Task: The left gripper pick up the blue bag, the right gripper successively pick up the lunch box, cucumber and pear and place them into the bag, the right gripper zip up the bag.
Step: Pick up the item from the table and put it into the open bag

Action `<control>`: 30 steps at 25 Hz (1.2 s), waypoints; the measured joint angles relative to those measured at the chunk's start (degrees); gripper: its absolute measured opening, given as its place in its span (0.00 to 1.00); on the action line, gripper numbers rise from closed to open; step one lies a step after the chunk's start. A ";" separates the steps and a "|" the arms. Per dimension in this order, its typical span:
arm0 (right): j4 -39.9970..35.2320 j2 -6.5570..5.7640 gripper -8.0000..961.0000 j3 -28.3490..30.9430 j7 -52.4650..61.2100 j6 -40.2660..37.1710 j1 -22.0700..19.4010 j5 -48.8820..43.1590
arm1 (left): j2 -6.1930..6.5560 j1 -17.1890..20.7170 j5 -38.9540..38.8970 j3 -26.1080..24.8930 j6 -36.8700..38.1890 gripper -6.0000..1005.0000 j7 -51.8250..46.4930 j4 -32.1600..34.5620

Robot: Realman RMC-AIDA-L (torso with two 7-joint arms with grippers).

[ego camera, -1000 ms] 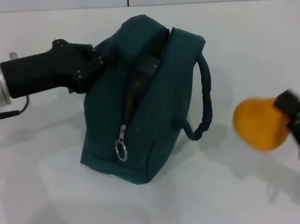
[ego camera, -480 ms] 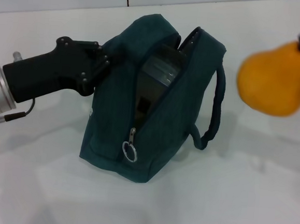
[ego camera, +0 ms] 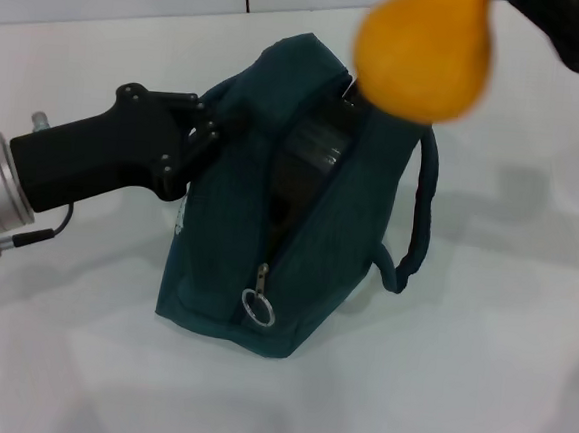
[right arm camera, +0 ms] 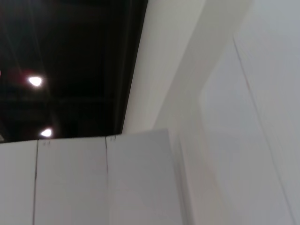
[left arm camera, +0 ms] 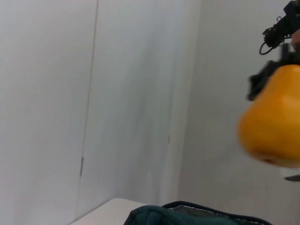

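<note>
The blue bag (ego camera: 221,261) stands on the white table, unzipped, its opening facing up. My left gripper (ego camera: 202,135) is shut on the bag's upper left edge and holds the mouth open. A dark lunch box (ego camera: 318,141) shows inside the opening. The orange-yellow pear (ego camera: 423,51) hangs in the air just above the bag's mouth, held from its narrow end by my right gripper (ego camera: 507,3), shut on it at the top right. In the left wrist view the pear (left arm camera: 274,126) floats above the bag's rim (left arm camera: 187,212). The cucumber is hidden.
A zipper pull with a metal ring (ego camera: 257,307) hangs at the low front end of the opening. The bag's carry strap (ego camera: 422,212) loops out on its right side. White table (ego camera: 478,372) surrounds the bag; a white wall runs behind.
The right gripper has carried the pear up and to the left, from beside the bag to above its mouth. The bag's opening has spread wider, showing the lunch box.
</note>
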 joint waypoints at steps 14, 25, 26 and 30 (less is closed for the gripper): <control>-0.40 0.72 0.12 -10.10 1.43 10.10 1.12 -3.59 | -0.02 0.55 -2.63 2.20 0.87 0.05 0.96 -0.07; 1.62 1.99 0.13 -10.97 -0.31 14.80 -0.74 -9.32 | -0.01 0.39 -2.75 2.38 0.87 0.05 0.96 -0.79; 1.92 2.00 0.14 -11.78 -0.32 15.68 -0.58 -9.30 | -0.02 0.31 -2.76 2.38 0.87 0.05 0.92 -0.82; 2.17 2.03 0.14 -15.09 -0.37 17.16 0.19 -9.20 | -0.02 0.12 -2.85 2.38 0.68 0.05 0.97 -1.19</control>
